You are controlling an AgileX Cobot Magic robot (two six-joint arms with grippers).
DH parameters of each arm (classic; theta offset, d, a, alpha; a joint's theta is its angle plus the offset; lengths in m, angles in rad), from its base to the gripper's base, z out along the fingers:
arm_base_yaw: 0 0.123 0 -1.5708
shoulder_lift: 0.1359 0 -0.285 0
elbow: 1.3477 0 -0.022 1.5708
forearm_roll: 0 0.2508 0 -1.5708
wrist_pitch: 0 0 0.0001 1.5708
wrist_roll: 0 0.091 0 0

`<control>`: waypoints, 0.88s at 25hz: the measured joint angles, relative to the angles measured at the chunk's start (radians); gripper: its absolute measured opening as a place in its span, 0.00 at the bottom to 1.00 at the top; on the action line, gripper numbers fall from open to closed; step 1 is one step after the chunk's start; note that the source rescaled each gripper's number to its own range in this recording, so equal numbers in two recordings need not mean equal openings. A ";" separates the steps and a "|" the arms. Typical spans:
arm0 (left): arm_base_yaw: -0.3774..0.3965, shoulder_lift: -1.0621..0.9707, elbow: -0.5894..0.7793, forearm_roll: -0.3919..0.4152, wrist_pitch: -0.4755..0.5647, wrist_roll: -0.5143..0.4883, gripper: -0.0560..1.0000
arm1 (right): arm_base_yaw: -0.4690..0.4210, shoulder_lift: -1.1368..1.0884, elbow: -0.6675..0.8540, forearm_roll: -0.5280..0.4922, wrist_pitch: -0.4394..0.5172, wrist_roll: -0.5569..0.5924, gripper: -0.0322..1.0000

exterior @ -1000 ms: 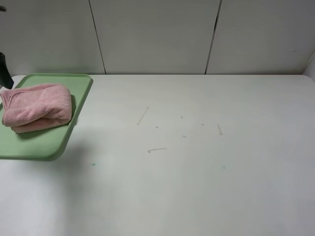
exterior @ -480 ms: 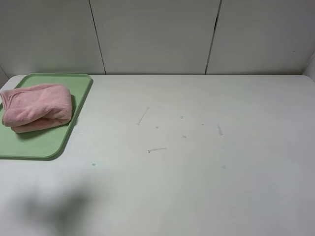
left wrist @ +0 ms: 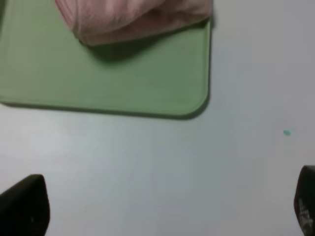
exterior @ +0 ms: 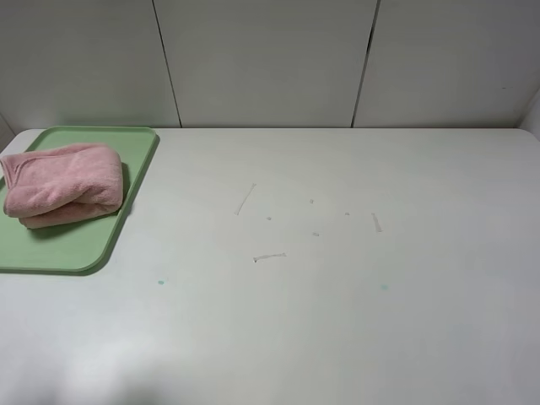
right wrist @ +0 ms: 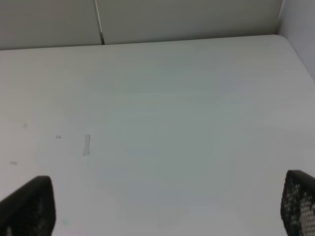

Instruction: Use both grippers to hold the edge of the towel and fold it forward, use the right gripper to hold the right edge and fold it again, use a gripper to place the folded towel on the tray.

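Although no arm appears in the high view, the task looks essentially finished: the pink towel [exterior: 63,183] lies folded into a thick bundle on the green tray [exterior: 89,245], at the far left of the white tabletop [exterior: 337,295]. It rests toward the back half of the tray, with bare green surface in front of it. Judging from this, both folds and the placement are done, and nothing obvious is left except for the arms to be clear of the scene.

In the left wrist view, the left gripper [left wrist: 162,209] hangs above the tabletop just beside the tray's near edge, its two dark fingertips spread wide apart and holding nothing. The towel [left wrist: 133,19] is cut off at the edge of that picture. In the right wrist view, the right gripper [right wrist: 167,206] is likewise spread wide and empty, over bare tabletop well apart from the tray.

Only the tips of each gripper show, at the picture corners. The tray's left edge is cut off in the high view. A few faint scuffs mark the middle of the tabletop.
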 joint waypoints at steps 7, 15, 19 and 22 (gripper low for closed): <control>0.000 -0.135 0.038 -0.002 0.026 0.001 1.00 | 0.000 0.000 0.000 0.000 0.000 0.000 1.00; -0.047 -0.237 0.038 -0.011 0.026 0.007 1.00 | 0.000 0.000 0.000 0.000 0.000 0.000 1.00; -0.083 -0.294 0.038 -0.031 0.026 0.034 1.00 | 0.000 0.000 0.000 0.000 0.000 0.000 1.00; -0.124 -0.354 0.039 -0.052 0.026 0.063 1.00 | 0.000 0.000 0.000 0.000 0.000 0.000 1.00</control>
